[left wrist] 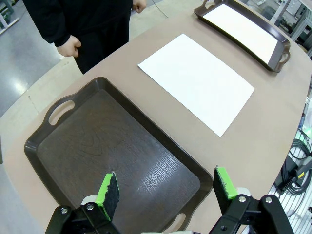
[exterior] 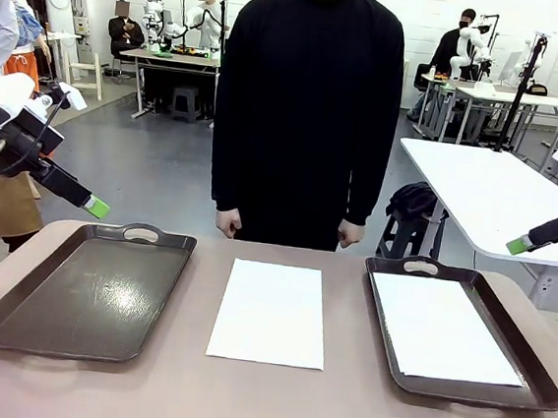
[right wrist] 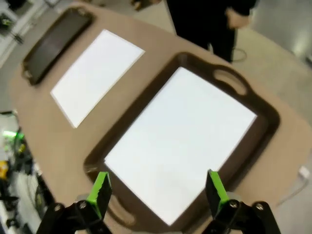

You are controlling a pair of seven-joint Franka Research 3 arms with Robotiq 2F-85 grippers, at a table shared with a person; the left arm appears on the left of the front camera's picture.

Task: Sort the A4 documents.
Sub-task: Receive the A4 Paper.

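One white A4 document point(exterior: 271, 312) lies flat on the brown table, midway between two dark brown trays. Another A4 document point(exterior: 442, 329) rests inside the right tray point(exterior: 537, 377). The left tray point(exterior: 83, 294) holds nothing. My left gripper point(exterior: 96, 207) hovers open above the left tray's far left corner; in the left wrist view its fingers point(left wrist: 165, 187) frame the empty tray point(left wrist: 97, 146), with the middle sheet point(left wrist: 195, 80) beyond. My right gripper point(exterior: 519, 246) hangs open above the right tray's far right side, and its fingers point(right wrist: 158, 190) spread over the sheet in the tray point(right wrist: 185, 141).
A person in a black sweater point(exterior: 306, 113) stands at the table's far edge, hands at their sides. A white table point(exterior: 498, 196) stands behind on the right. Bare tabletop point(exterior: 260, 405) runs along the near edge.
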